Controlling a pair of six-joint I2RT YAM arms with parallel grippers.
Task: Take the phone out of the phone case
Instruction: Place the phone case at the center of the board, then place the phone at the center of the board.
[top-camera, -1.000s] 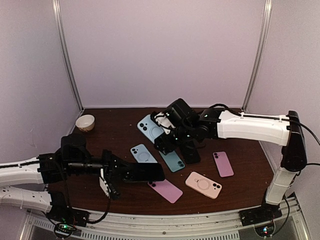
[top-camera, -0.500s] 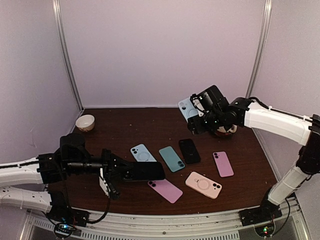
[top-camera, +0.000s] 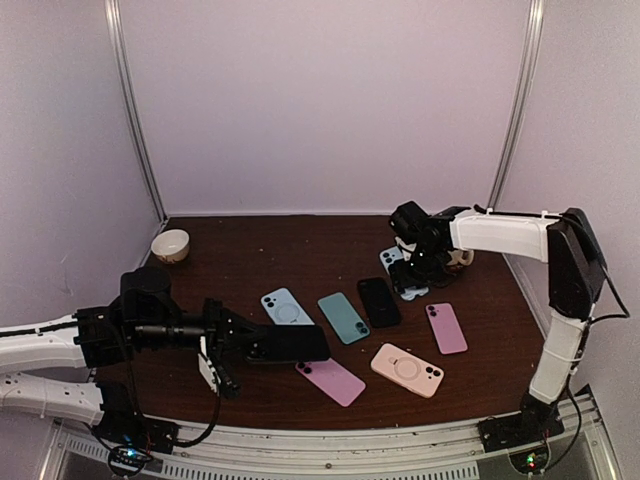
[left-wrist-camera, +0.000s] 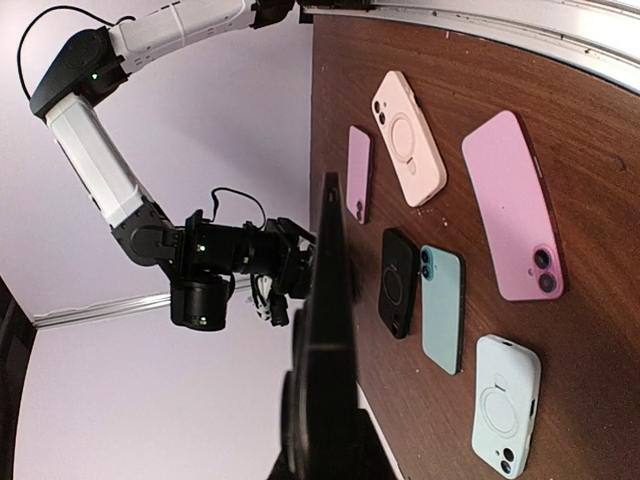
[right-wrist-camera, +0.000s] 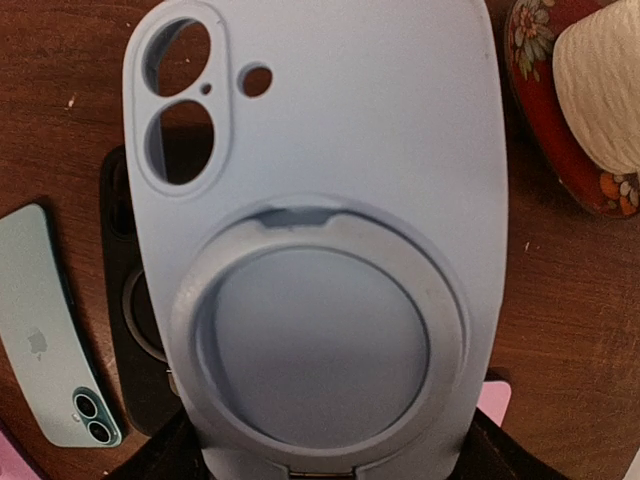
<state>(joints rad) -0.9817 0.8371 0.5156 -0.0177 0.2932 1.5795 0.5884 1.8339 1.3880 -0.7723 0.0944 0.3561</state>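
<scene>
The phone (top-camera: 295, 344) is out: our left tool (top-camera: 242, 348) pinches it bare, low and left of centre over the desk (top-camera: 230, 260). The blue case (right-wrist-camera: 320, 200) hangs empty in the right tool (top-camera: 412, 268), clamped on its end, right of centre beside a bowl (right-wrist-camera: 570, 110). We judge only the setting down remains. Since the earlier frames the right arm has swung the case from mid-frame out to the right and lowered it; the left has not moved.

Top camera looks down from behind; left wrist sees the table (left-wrist-camera: 600, 350) sideways, right wrist close overhead. All 3 share the black case (top-camera: 379, 301).
</scene>
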